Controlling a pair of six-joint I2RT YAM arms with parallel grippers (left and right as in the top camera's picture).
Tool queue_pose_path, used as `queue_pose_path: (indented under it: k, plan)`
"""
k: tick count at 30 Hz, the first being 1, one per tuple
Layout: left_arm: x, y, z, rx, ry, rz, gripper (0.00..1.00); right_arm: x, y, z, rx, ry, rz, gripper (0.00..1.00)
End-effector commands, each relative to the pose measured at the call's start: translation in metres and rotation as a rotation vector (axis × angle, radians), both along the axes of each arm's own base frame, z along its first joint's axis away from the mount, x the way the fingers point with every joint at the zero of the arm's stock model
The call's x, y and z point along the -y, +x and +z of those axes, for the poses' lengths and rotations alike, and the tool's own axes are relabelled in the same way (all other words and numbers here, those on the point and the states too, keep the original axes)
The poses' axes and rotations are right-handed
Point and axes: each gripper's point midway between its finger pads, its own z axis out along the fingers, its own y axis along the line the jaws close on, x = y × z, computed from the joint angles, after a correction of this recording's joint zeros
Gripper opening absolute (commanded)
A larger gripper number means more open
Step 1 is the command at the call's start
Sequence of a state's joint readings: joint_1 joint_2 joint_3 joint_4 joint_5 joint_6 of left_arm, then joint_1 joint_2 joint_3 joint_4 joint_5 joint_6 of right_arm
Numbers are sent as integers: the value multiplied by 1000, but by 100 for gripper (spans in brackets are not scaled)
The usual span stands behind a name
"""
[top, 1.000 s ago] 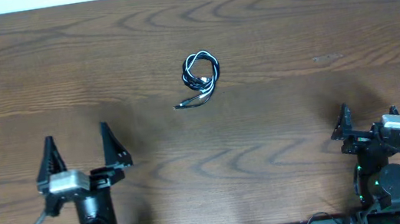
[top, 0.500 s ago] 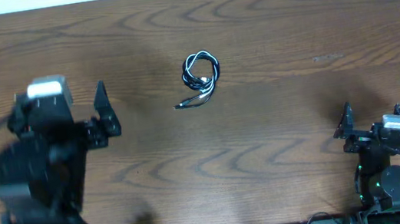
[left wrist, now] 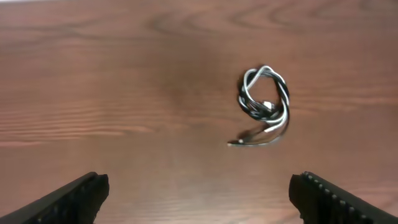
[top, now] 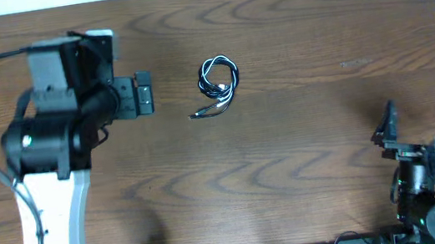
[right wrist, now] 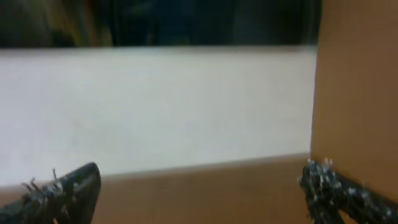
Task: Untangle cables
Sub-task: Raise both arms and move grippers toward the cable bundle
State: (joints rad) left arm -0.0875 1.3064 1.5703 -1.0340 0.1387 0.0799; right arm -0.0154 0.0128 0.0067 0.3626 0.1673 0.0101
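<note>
Left gripper (left wrist: 199, 186) and right gripper (top: 421, 116) both gape wide, empty; the tangled cables (top: 219, 85) lie untouched, plugs indistinct.

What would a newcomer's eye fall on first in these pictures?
First, the small knot of black and white cables, lying alone in the middle of the dark wooden table. Then the large left arm, stretched over the table's left side, its open fingers pointing toward the cables.

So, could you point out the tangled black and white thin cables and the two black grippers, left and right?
tangled black and white thin cables (top: 219, 86), overhead view, middle of the tangle.
left black gripper (top: 145, 94), overhead view, between its open fingertips.
right black gripper (top: 418, 106), overhead view, between its open fingertips.
</note>
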Motion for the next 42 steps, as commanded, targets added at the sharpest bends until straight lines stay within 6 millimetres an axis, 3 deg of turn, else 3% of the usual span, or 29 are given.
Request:
queue_pose_path:
  k: [1,8,14,19,24,29,33,38,42]
  plan:
    - [17,4,-4,-30,-71,-75,98,-7,-7,20,80,-23,37,99]
    - [50,8,-20,-117,-230,-177,98,-18,-25,70,186,-53,87,99]
    - [51,13,-29,-149,-237,-171,98,-29,-27,113,188,-100,139,99]
    - [50,10,-31,-165,-237,-169,98,-46,3,148,49,-127,241,99]
    - [50,9,-31,-168,-237,-168,98,-69,42,162,-146,-161,379,99]
    - [50,9,-31,-168,-237,-168,98,-81,85,158,-392,-151,470,99]
    - [50,9,-31,-168,-237,-168,98,-85,114,142,-604,-161,510,99]
    - [50,9,-31,-168,-237,-169,98,-99,135,111,-840,-153,634,99]
    - [50,9,-31,-167,-237,-169,98,-100,157,70,-1024,-109,668,99]
